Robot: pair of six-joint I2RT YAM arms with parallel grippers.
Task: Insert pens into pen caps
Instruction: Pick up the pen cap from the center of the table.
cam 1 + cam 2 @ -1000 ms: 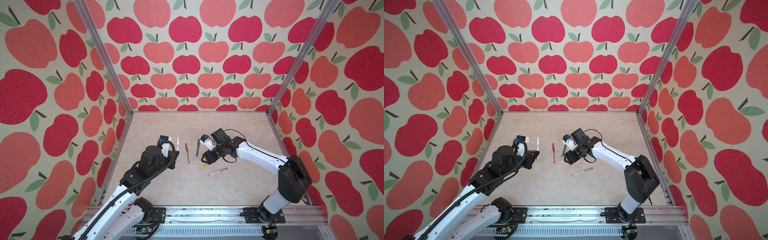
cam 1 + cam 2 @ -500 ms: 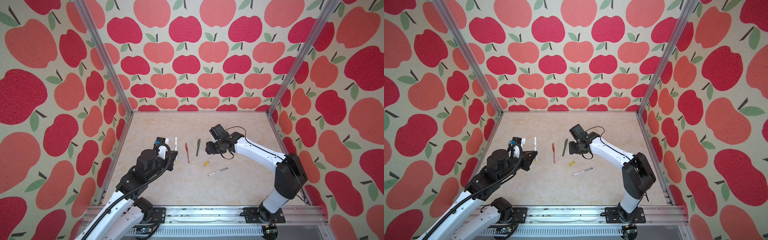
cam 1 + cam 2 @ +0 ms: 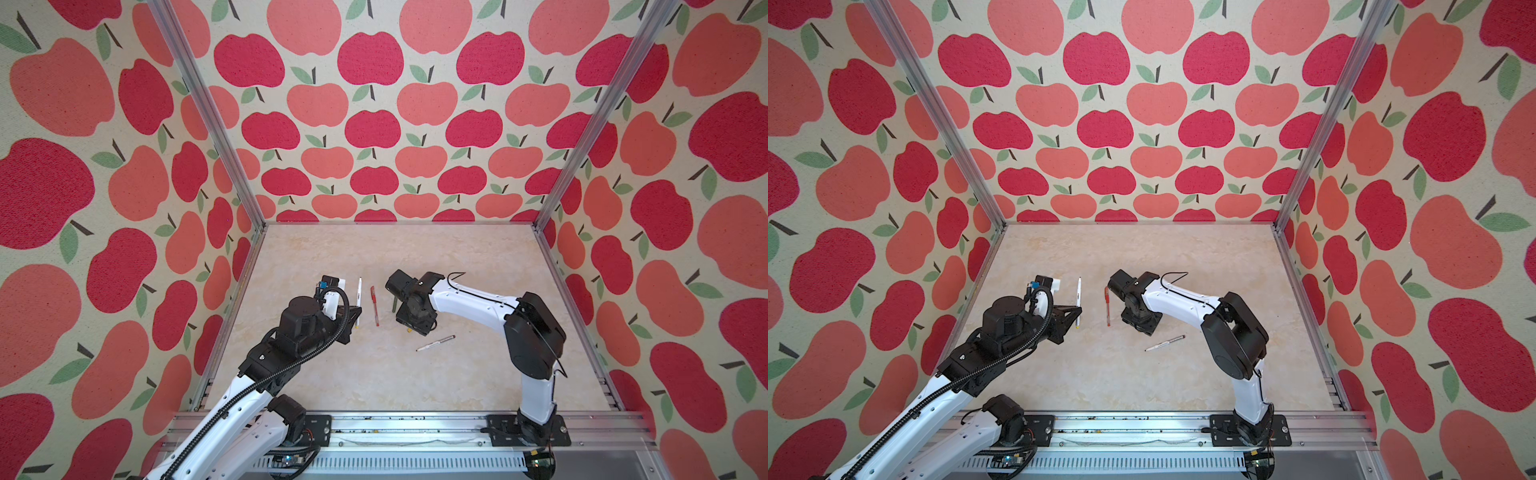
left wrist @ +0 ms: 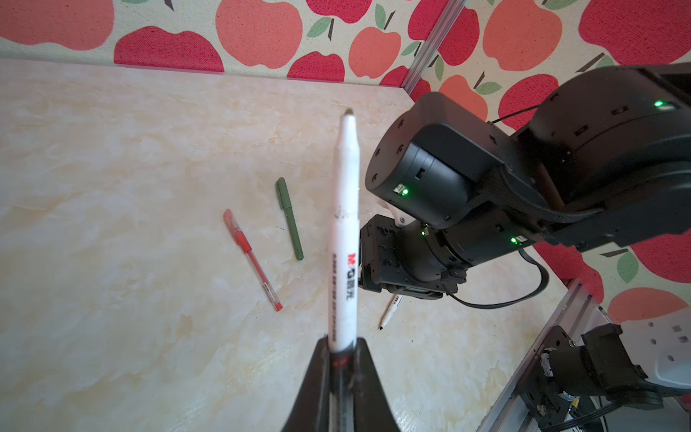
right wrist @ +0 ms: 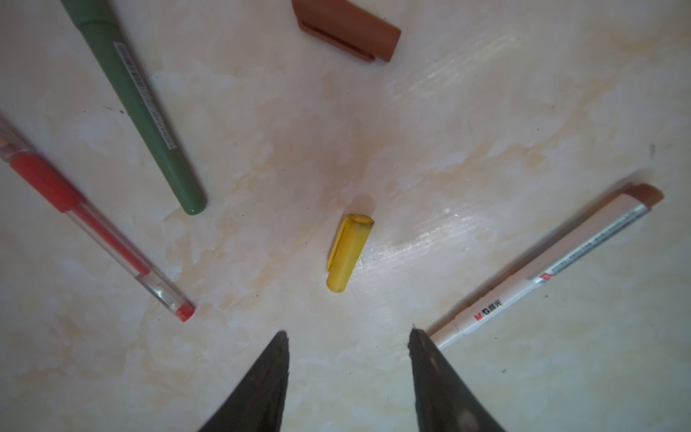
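Note:
My left gripper is shut on the rear end of the white yellow-tipped pen, held above the table; both top views show the pen. My right gripper points down, open and empty. The yellow cap lies on the table just beyond its fingertips, and in a top view only its edge peeks out under the gripper. The maroon-brown cap lies farther off. The red pen, green pen and white brown-tipped pen lie around it.
The marble-look table is boxed in by apple-patterned walls and aluminium posts. The right arm's wrist hangs close beside the held pen's tip. A metal rail runs along the front edge.
The right gripper has swung from beside the green pen back toward the front, and now covers the yellow cap that lay bare half a second ago. The left arm still holds its pen.

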